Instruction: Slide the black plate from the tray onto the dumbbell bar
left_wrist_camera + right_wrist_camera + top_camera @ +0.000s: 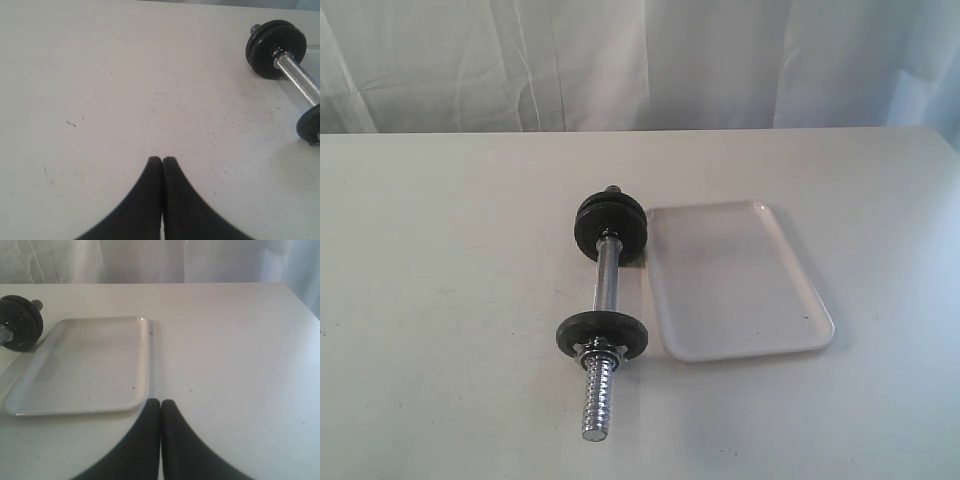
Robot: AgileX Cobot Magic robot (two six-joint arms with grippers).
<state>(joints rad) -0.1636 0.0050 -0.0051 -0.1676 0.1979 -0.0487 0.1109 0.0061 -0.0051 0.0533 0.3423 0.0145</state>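
Note:
The white tray (pixel 735 280) lies on the table with nothing in it; the right wrist view shows the same bare tray (pixel 90 365). Left of it lies the chrome dumbbell bar (pixel 608 275). A single black plate (pixel 603 333) sits on the bar toward its near threaded end, with a chrome nut (pixel 597 351) against it. Two other black discs (pixel 611 226) sit together at the far end. My left gripper (pixel 162 159) is shut and empty over bare table, apart from the bar (pixel 297 80). My right gripper (pixel 160 401) is shut and empty just off the tray's corner. Neither gripper shows in the exterior view.
The pale table (pixel 440 300) stretches wide to the left of the bar and to the right of the tray. A white curtain (pixel 640 60) hangs behind the table's far edge. The bare threaded end (pixel 594 400) points toward the front edge.

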